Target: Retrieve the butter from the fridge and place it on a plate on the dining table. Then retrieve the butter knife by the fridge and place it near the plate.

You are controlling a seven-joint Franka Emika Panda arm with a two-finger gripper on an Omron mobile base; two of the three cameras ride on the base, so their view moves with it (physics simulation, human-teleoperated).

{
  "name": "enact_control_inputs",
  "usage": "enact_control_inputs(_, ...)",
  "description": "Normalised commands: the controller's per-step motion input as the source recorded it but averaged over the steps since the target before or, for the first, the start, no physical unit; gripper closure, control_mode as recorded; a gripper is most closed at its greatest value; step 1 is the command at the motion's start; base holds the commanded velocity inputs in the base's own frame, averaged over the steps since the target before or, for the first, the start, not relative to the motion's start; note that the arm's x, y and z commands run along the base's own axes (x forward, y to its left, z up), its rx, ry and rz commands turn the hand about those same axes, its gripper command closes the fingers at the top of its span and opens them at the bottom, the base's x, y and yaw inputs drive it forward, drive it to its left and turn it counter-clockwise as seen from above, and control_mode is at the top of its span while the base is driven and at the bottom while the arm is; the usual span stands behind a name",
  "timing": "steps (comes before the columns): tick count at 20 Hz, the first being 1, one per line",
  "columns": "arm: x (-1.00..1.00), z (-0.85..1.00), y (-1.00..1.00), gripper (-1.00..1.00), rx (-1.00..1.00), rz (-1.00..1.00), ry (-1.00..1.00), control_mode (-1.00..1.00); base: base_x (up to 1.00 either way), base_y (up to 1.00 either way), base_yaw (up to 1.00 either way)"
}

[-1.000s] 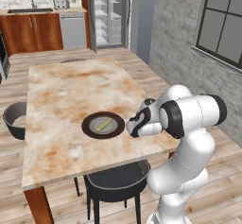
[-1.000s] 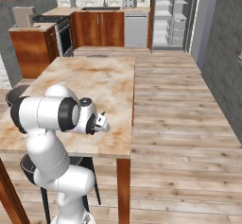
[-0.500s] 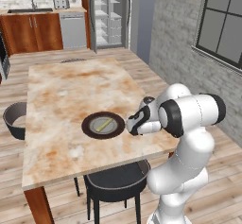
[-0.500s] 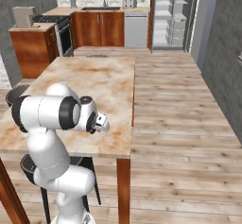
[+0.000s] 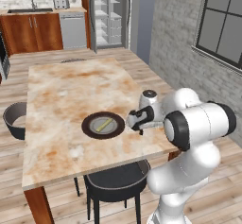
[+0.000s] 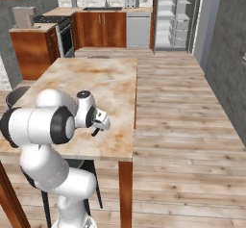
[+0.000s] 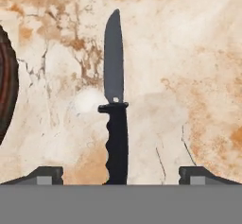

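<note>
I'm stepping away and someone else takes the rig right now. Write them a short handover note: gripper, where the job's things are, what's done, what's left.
Gripper: open, low over the dining table, fingers apart on either side of the butter knife.
Butter: lying on the plate, near the table's front edge.
Butter knife: flat on the table beside the plate, black handle toward the gripper, blade pointing away; nothing grips it.
Fridge: across the room, its shelves exposed.
Done: butter on the plate, knife set down near it.
Left: probably only lifting the arm clear of the knife.
</note>
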Motion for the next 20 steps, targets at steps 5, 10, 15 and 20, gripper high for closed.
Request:
enact_control_inputs(5,-0.83,1.00,-0.03,-1.00,0.00,-0.02,0.12,-1.00,0.00,0.00,0.00)
enact_control_inputs(10,-1.00,1.00,0.00,-1.00,0.00,0.00,0.03,-1.00,0.00,0.00,0.00)
enact_control_inputs(15,-0.98,0.96,-0.01,-1.00,0.01,0.00,0.01,-1.00,0.00,0.00,0.00)
enact_control_inputs(20,-0.58,0.11,-0.43,-1.00,0.15,0.01,0.00,-1.00,0.00,0.00,0.00)
